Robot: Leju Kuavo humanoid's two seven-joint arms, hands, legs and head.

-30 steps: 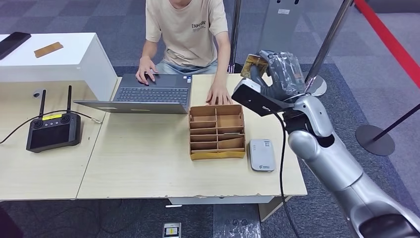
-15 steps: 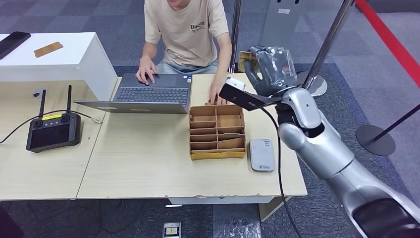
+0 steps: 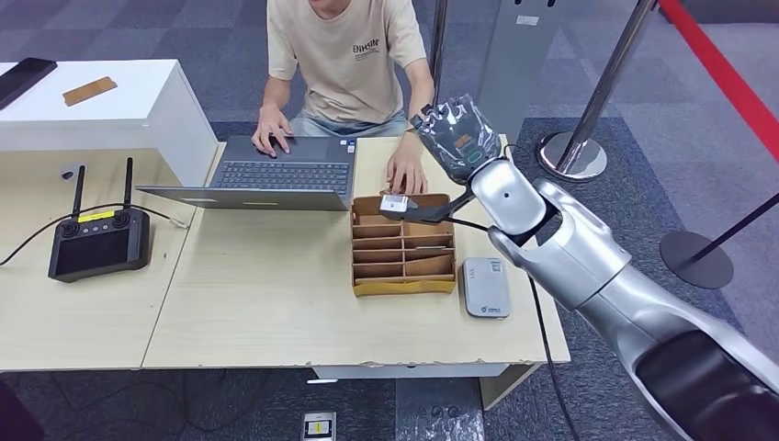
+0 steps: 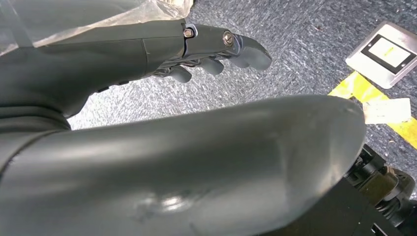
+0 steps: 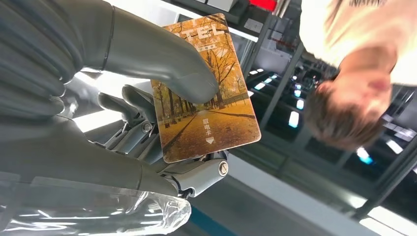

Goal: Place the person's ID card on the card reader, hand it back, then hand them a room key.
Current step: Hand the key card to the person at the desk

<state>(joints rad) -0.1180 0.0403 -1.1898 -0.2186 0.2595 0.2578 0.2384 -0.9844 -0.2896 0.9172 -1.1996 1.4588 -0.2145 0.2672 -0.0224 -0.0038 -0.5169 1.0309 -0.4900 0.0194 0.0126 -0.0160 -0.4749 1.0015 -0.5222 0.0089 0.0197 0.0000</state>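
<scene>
- Right hand (image 5: pixel 123 123): thumb and fingers pinch a room key (image 5: pixel 206 91), a card printed with an autumn avenue and hotel lettering. In the head view this hand (image 3: pixel 457 138) is raised above the far edge of the table (image 3: pixel 266 303), wrapped in clear film, just beside the person's (image 3: pixel 349 55) forearm.
- Room key: off the table, held up toward the person, whose face lies beyond the card in the right wrist view. No hand of the person touches it.
- Left hand (image 4: pixel 211 49): hangs low over grey carpet with fingers loosely curled and nothing in them.
- Person's hands: one rests on the laptop (image 3: pixel 276 173), the other on the table beside the cardboard tray (image 3: pixel 402 241). Neither is reaching for the card.
- Card reader (image 3: pixel 485 287): small grey unit on the table just beside the tray, nothing lying on it. No ID card is to be made out anywhere.
- Judgement on progress: with the reader bare and a hotel card in the hand, the ID steps appear complete and the last step, handing over the key, is under way.
- Outstanding: the person takes the card, the right hand lets go. Risk: a thin card in a pinch may slip if released before it is taken.
</scene>
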